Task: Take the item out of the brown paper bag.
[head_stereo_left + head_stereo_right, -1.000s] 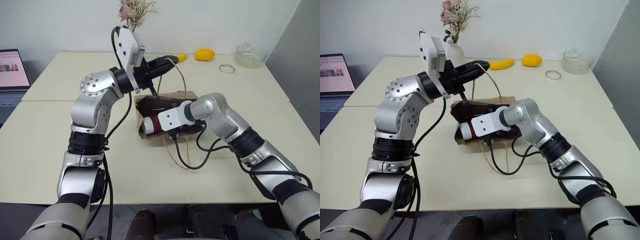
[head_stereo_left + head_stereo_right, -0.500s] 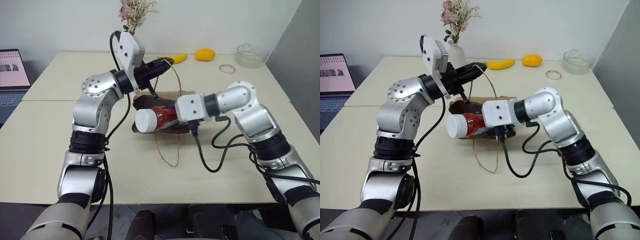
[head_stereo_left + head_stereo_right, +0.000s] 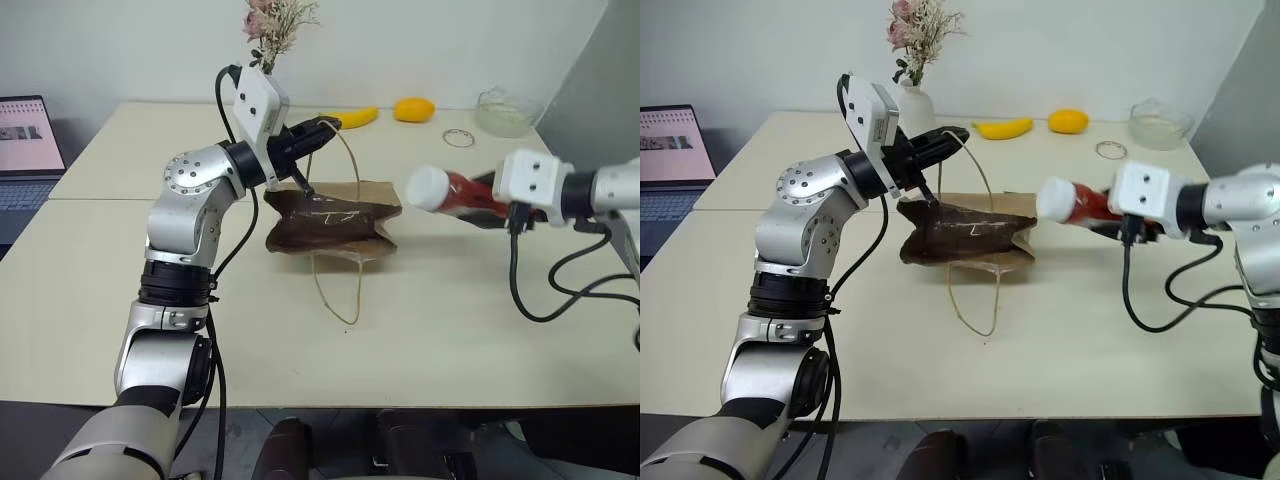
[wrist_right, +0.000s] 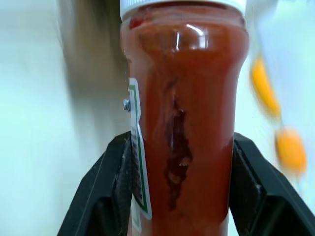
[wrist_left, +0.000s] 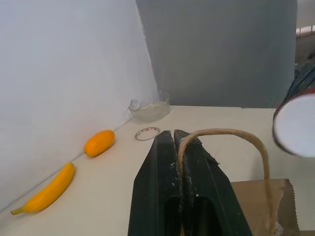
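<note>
The brown paper bag (image 3: 330,222) stands upright near the middle of the table (image 3: 120,300), its mouth facing up. The left gripper (image 5: 178,142) has its 2 black fingers pressed shut on the upper cord handle (image 5: 256,147), which arches up from the bag's top edge. That pinch looks meant to anchor the bag and keep its mouth lifted while the contents leave. The second handle (image 3: 335,295) hangs loose toward 6 o'clock.

The item, a red sauce bottle (image 3: 462,192) with a white cap (image 3: 425,186), is already clear of the bag, held in the air at about 3 o'clock from it and well apart. The right gripper (image 4: 182,162) clamps its 2 fingers on the bottle's sides, 1 on each flank, with the cap pointing back toward the bag. Holding it at the body rather than the cap probably gives a firmer, less slippery hold.

By my reading the extraction itself is done; what remains is setting the bottle down on open table at the 3 o'clock side. A banana (image 3: 352,117), a yellow-orange fruit (image 3: 410,109) and a glass bowl (image 3: 503,112) sit along the far edge at 12 to 1 o'clock, out of the way.
</note>
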